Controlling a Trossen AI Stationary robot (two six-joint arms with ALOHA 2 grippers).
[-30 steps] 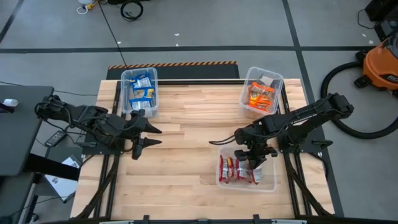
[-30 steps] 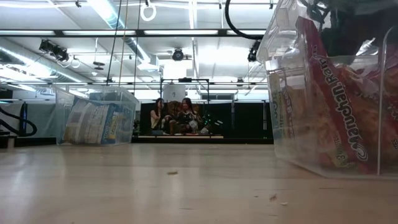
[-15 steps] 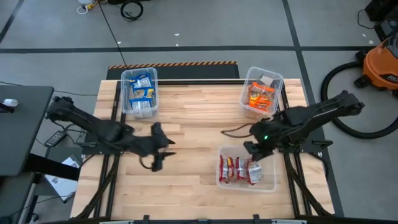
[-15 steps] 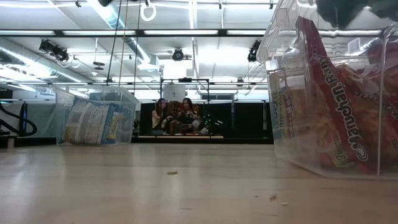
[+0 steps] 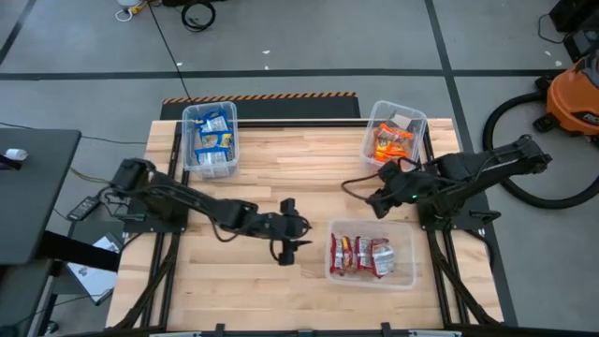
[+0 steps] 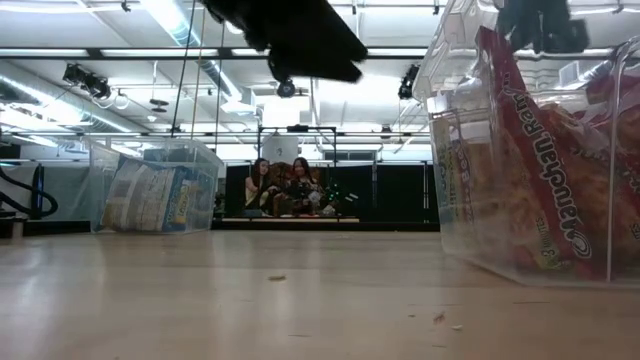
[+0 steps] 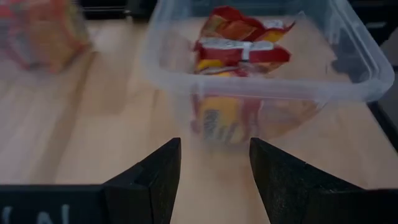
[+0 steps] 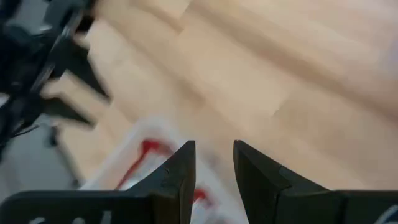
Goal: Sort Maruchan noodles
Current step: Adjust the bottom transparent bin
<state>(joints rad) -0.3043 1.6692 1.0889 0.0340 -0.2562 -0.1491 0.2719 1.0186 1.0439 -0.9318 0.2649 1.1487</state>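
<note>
While the left arm is stretched well above the middle of the wooden table (image 5: 281, 173), its left gripper (image 5: 288, 236) is held just beside the clear bin (image 5: 404, 273) at the near right, with the fingers (image 7: 152, 180) spread apart and nothing between them. In the left wrist view that bin's wall is seen straight ahead, and the red noodle packets (image 7: 239, 46) are seen lying inside it. From above, three or four of these red packets (image 5: 360, 255) are shown side by side on the bin's floor.

The right gripper (image 5: 377, 200) is held above the table between the near bin and the far right bin (image 5: 418, 126), touching neither. Its two fingers (image 8: 175, 177) are parted by a narrow gap, and nothing is gripped in them. A blurred edge of the red packets' bin and the other arm are caught in the right wrist view.

The orange packets (image 5: 391, 142) are stacked in the far right bin, and a pale packet lies at that bin's far end. The blue-and-yellow packets (image 5: 211, 139) are gathered in the far left bin (image 5: 189, 140). No packet is seen lying loose on the tabletop.

In the low view the red packets (image 6: 550, 170) are pressed against the bin's clear wall, and seated people (image 6: 285, 187) are seen in the room behind. An orange shop vacuum (image 5: 573, 98) stands on the floor to the right.
</note>
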